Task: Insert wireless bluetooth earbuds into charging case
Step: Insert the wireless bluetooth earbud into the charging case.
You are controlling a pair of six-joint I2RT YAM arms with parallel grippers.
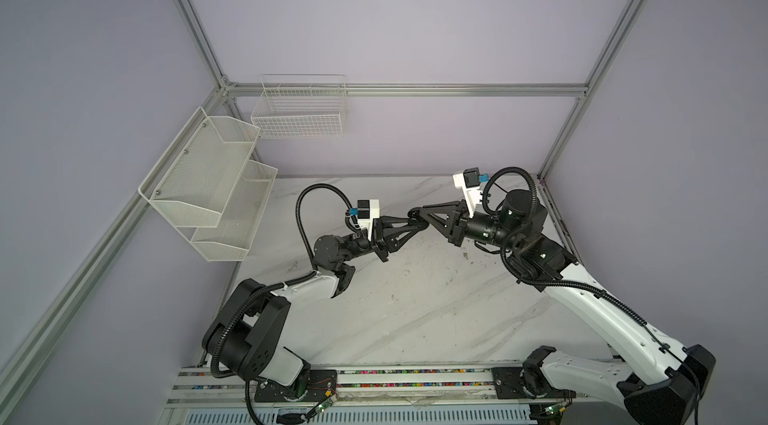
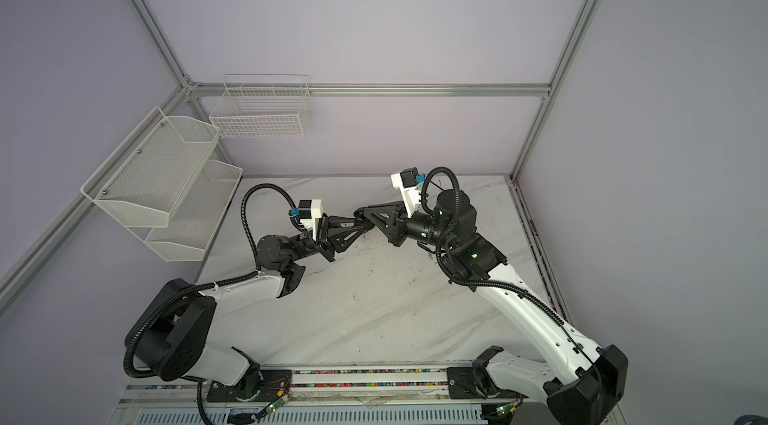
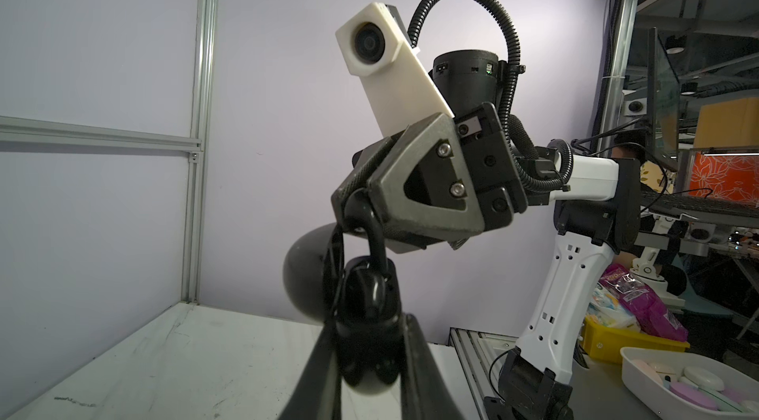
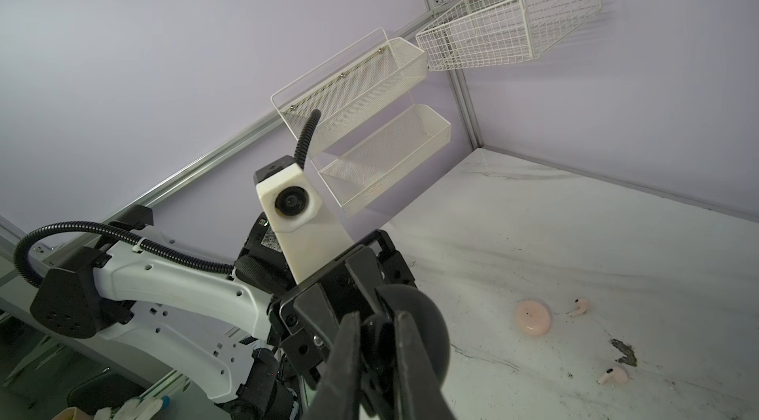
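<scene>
Mid-air, glossy black round charging case [image 3: 304,274] is being clamped by left fingers [image 3: 425,372]; black stemmed earbud [image 3: 371,241] is being pinched by right fingers [image 3: 394,200]. Stem should be lined with socket, pressed slowly. Pale pink round case [image 4: 532,317], two pale earbuds [image 4: 580,307] on table [image 4: 575,233]: being shown only by right wrist view.

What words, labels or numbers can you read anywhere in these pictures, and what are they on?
None can be read.
Pink bag: it carries print, too blurred to read.
Grey sticker on the left arm: too small to read.
</scene>
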